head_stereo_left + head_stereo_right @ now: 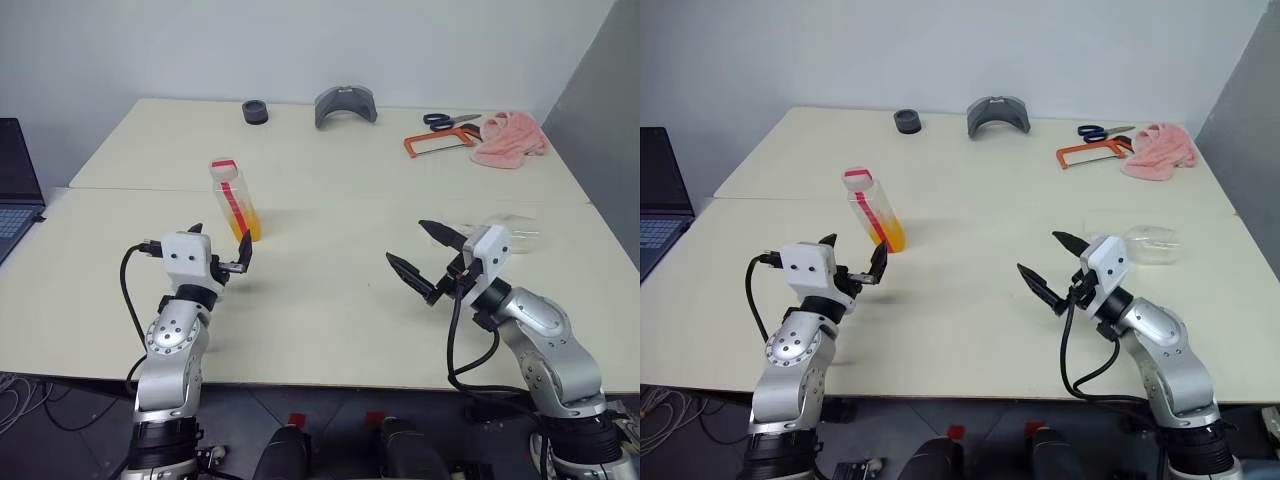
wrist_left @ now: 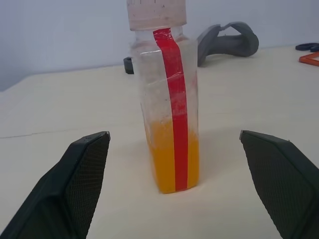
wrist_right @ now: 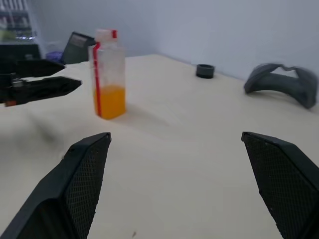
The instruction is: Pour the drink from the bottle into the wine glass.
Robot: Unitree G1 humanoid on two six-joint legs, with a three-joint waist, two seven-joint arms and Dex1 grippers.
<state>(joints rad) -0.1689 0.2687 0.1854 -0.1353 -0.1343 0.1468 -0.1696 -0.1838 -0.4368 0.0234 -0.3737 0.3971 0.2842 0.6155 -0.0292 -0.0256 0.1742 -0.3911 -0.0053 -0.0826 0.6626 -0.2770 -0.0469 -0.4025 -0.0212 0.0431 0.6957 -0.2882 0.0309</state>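
The bottle (image 1: 234, 201) stands upright on the cream counter (image 1: 330, 290), on the robot's left side. Its cap is on, a red strip runs down its side, and the orange drink (image 2: 172, 159) fills only the lower part of it. The left end effector (image 1: 220, 249) is just in front of the bottle and points at it. Its two black fingers (image 2: 79, 174) are spread wide, one on each side of the bottle as the left wrist view shows, and they do not touch it; it holds nothing.

The right end effector (image 1: 425, 256) is above the counter on the right side, turned toward the middle. Its fingers are also wide apart and it holds nothing. Just behind it lies the wine glass (image 1: 1145, 243), on its side on the counter; it is clear and hard to see well.

At the far edge of the counter there are a small dark ring (image 1: 255, 112), a grey curved piece (image 1: 346, 105), scissors (image 1: 447, 121), an orange-framed saw (image 1: 440, 145) and a pink cloth (image 1: 510, 139). A laptop (image 1: 15, 185) is beside the counter on the left.
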